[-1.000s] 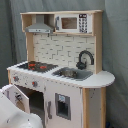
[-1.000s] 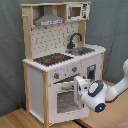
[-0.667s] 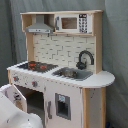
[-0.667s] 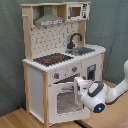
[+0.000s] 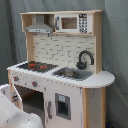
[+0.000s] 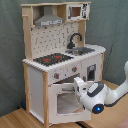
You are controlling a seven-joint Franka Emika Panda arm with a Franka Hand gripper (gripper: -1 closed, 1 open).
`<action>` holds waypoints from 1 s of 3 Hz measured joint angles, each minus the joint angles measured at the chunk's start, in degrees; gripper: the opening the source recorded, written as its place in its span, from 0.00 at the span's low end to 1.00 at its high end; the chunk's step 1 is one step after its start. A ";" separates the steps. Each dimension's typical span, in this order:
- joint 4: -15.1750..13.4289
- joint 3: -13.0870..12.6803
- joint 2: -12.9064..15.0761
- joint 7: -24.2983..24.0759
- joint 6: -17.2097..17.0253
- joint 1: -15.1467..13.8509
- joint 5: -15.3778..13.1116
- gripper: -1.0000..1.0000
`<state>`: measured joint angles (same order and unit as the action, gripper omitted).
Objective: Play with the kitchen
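1. Your gripper (image 6: 78, 85) sits at the top edge of the oven door (image 6: 65, 102) in the second exterior view, just under the knob panel; whether it touches the door cannot be told, and the view shows the door partly open.
2. Judging the step as working the oven door, you should move along the door's hinge arc, slowly, so the light toy does not tip or slide.
3. Keep the wrist clear of the knobs (image 6: 56, 76).
4. The kitchen (image 6: 60, 60) stands on the wooden floor (image 6: 15, 120), with stovetop (image 6: 52, 59), sink (image 6: 86, 50) and faucet (image 6: 75, 39) behind and above, and the microwave (image 6: 76, 11) at the top.
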<state>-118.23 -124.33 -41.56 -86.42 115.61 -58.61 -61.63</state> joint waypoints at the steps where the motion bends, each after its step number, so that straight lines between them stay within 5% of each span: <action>1: -0.12 -0.15 -0.01 0.27 -0.21 0.00 0.43 1.00; 3: -1.02 -3.59 -0.04 1.88 -4.91 -0.02 5.00 1.00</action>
<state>-119.25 -127.92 -41.60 -84.54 110.70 -58.63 -56.64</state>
